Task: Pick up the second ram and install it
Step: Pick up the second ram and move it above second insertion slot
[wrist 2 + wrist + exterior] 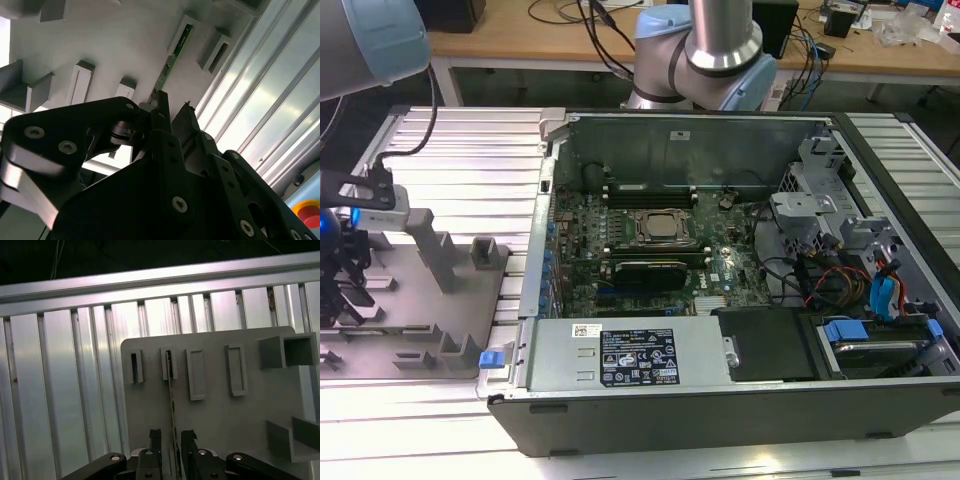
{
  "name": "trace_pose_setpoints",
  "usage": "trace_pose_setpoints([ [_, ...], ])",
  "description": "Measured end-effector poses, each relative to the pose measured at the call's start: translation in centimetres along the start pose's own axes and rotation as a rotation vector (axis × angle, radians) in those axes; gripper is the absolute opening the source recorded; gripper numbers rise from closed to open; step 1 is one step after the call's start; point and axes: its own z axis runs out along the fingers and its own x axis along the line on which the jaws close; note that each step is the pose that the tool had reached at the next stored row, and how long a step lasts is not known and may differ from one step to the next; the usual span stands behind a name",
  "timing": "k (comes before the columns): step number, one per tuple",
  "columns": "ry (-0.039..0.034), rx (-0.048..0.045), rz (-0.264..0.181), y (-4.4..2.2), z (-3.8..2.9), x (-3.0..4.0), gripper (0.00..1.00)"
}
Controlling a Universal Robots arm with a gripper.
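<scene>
Exterior view: high, angled down over open computer case and grey holder plate | first wrist view: close, looking down along the gripper | second wrist view: close, oblique, behind its linkage | shared: the plate

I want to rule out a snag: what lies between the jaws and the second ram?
Nothing: in the first wrist view the gripper has its open jaws either side of the second ram, with bare gaps between.

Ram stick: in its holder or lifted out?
In. The ram stick stands on edge, one end in the grey holder's slot, between the open gripper.
</scene>
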Motion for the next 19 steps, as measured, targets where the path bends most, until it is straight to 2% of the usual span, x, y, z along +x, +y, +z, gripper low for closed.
trace_pose_setpoints([
  [5, 0.0001, 0.0, -0.004, -0.04, 1.11, 0.05, 0.3],
  [6, 0.0004, -0.0002, -0.01, -0.05, 1.57, 0.06, 0.3],
  [8, 0.0017, -0.0007, -0.057, -0.08, 2.15, 0.07, 0.3],
  [11, 0.0022, -0.0009, -0.074, -0.09, 3.17, -0.01, 0.3],
  [19, 0.0032, -0.0015, -0.099, 0.07, 4.61, -0.23, 0.3],
])
